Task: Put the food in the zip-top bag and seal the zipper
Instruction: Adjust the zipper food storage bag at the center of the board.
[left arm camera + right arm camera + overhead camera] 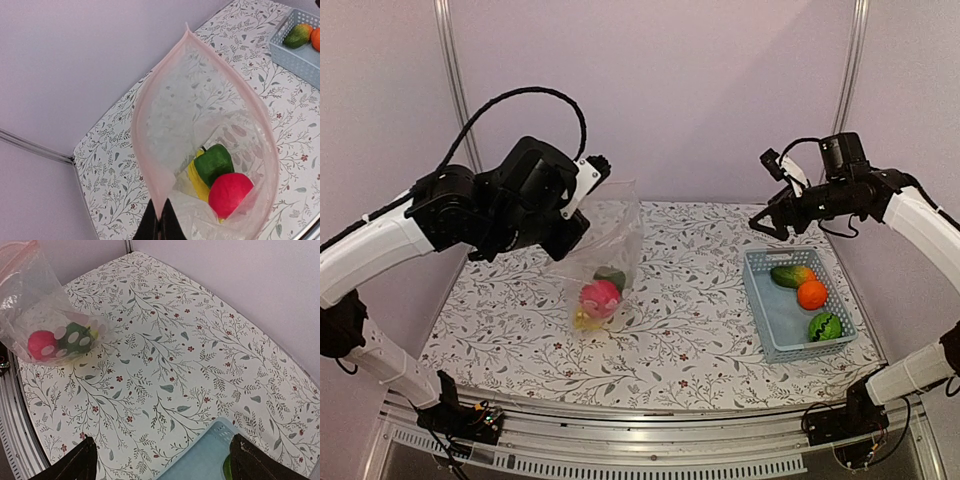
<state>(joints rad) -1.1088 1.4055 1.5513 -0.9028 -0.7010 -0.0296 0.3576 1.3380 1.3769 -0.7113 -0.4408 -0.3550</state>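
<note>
Nearest to us, the left wrist view gives what the overhead cannot: the left pincer [160, 227] pressed together on the near end of the zipper [136, 125]. Just beyond its tips the zip-top bag [165, 105] gapes unsealed as a pointed oval, the long axis of that mouth running straight away from the pincer to a sharp far corner. Deeper in, below the pincer, we see the red apple [229, 194] and the dark green piece [214, 162], with the yellow bananas [196, 180] partly under them. From overhead we add that the bag hangs upright from this pincer, mouth up, its loaded bottom on the table [690, 330]. Well off to the side, the right pincer [767, 222] hovers above the far end of the basket [754, 290]. Its wrist view shows the fingers [75, 465] spread wide around nothing. Only overhead do we see all three fruits in the basket below it: mango [792, 275], orange [811, 294] and striped green ball [825, 326].
</note>
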